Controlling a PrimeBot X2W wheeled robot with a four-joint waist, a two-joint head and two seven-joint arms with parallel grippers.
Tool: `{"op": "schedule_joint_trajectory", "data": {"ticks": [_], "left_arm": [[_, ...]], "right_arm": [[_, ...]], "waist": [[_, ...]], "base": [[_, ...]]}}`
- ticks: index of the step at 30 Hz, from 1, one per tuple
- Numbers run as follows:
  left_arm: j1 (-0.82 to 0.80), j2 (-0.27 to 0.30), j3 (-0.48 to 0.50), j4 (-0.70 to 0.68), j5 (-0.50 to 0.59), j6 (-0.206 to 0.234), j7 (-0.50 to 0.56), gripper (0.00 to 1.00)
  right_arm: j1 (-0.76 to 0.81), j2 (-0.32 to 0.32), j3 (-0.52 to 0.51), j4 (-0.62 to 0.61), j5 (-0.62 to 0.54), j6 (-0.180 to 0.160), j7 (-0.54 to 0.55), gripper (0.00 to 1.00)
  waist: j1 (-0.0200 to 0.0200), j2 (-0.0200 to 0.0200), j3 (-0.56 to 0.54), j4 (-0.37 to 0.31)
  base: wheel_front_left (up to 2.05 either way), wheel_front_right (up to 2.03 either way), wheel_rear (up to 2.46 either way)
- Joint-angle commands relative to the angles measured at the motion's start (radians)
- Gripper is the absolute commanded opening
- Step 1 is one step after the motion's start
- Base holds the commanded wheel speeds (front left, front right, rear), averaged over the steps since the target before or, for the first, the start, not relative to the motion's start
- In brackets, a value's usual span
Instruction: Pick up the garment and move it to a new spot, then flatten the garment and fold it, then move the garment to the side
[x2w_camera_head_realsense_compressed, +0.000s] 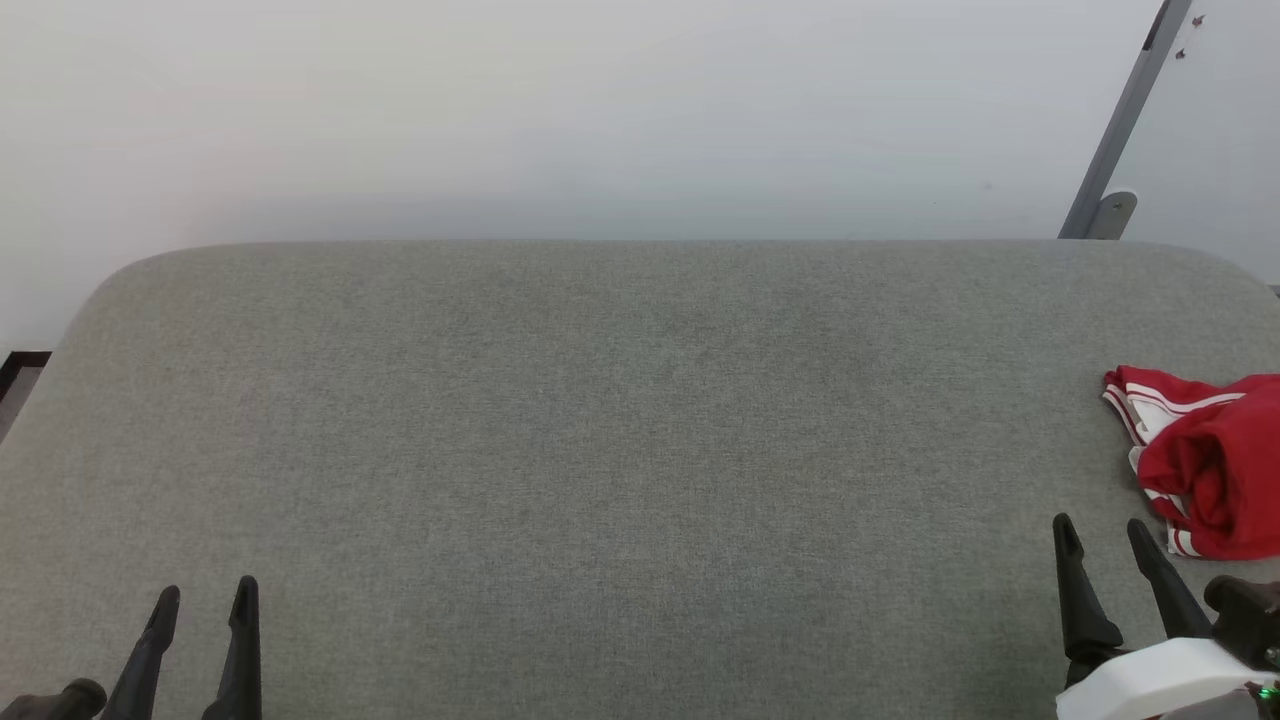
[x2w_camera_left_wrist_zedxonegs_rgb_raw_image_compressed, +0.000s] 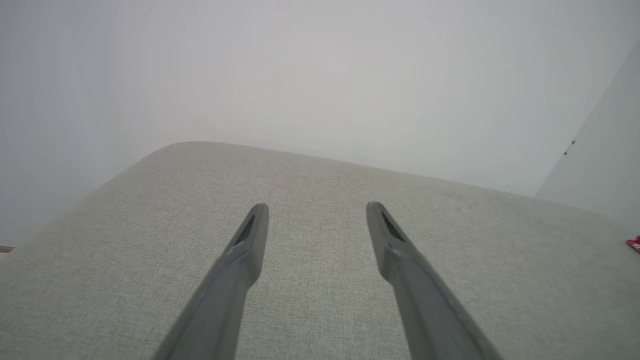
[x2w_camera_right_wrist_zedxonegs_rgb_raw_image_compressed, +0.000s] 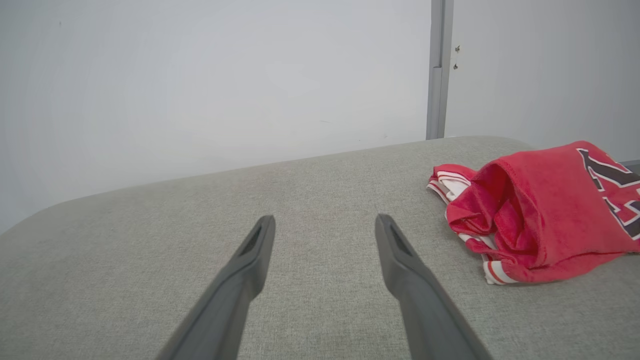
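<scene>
The garment (x2w_camera_head_realsense_compressed: 1205, 460) is a crumpled red shirt with red-white striped trim, lying at the right edge of the grey cushioned surface (x2w_camera_head_realsense_compressed: 620, 450). In the right wrist view the garment (x2w_camera_right_wrist_zedxonegs_rgb_raw_image_compressed: 540, 215) shows black white-outlined lettering at its right end. My right gripper (x2w_camera_head_realsense_compressed: 1100, 530) stands open just left of and nearer than the shirt, apart from it; its fingers (x2w_camera_right_wrist_zedxonegs_rgb_raw_image_compressed: 395, 245) hold nothing. My left gripper (x2w_camera_head_realsense_compressed: 205, 595) is open at the lower left, far from the shirt, its fingers (x2w_camera_left_wrist_zedxonegs_rgb_raw_image_compressed: 250, 235) empty. A sliver of red garment (x2w_camera_left_wrist_zedxonegs_rgb_raw_image_compressed: 634, 244) peeks in at the left wrist view's right edge.
A pale wall rises behind the surface. A grey metal strut (x2w_camera_head_realsense_compressed: 1125, 120) leans at the back right, also seen as a strut (x2w_camera_right_wrist_zedxonegs_rgb_raw_image_compressed: 439, 70) behind the shirt. The surface's rounded far corners and left edge drop off to the floor (x2w_camera_head_realsense_compressed: 15, 375).
</scene>
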Motion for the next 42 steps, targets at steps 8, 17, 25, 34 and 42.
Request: {"op": "schedule_joint_trajectory", "data": {"ticks": [8, 17, 25, 34, 42], "left_arm": [[0.010, 0.011, -0.019, -0.003, -0.028, -0.003, -0.005, 1.00], [0.000, -0.025, -0.030, 0.031, -0.042, 0.000, 0.004, 0.00], [-0.035, -0.050, -0.019, 0.044, -0.161, 0.000, 0.044, 0.00], [-0.071, -0.075, -0.008, 0.059, -0.282, 0.000, 0.085, 0.00], [-0.099, -0.097, 0.002, 0.068, -0.378, -0.001, 0.117, 0.00]], "right_arm": [[0.018, 0.009, -0.014, -0.024, 0.000, -0.001, 0.006, 1.00], [0.027, 0.020, -0.015, 0.005, 0.005, 0.000, 0.017, 0.00], [0.003, 0.027, -0.018, 0.011, 0.144, 0.000, 0.046, 0.00], [-0.017, 0.034, -0.016, 0.011, 0.287, 0.000, 0.071, 0.00], [-0.034, 0.040, -0.016, 0.014, 0.402, 0.000, 0.091, 0.00]], "waist": [[0.0000, -0.0001, 0.001, 0.001], [0.0000, -0.0001, 0.003, 0.001], [0.0000, -0.0001, 0.005, -0.004], [0.0000, -0.0001, 0.008, -0.009], [0.0000, -0.0001, 0.011, -0.014]], "base": [[0.00, 0.00, 0.00], [0.00, 0.00, 0.00], [0.00, 0.00, 0.00], [0.00, 0.00, 0.00], [0.00, 0.00, 0.00]]}}
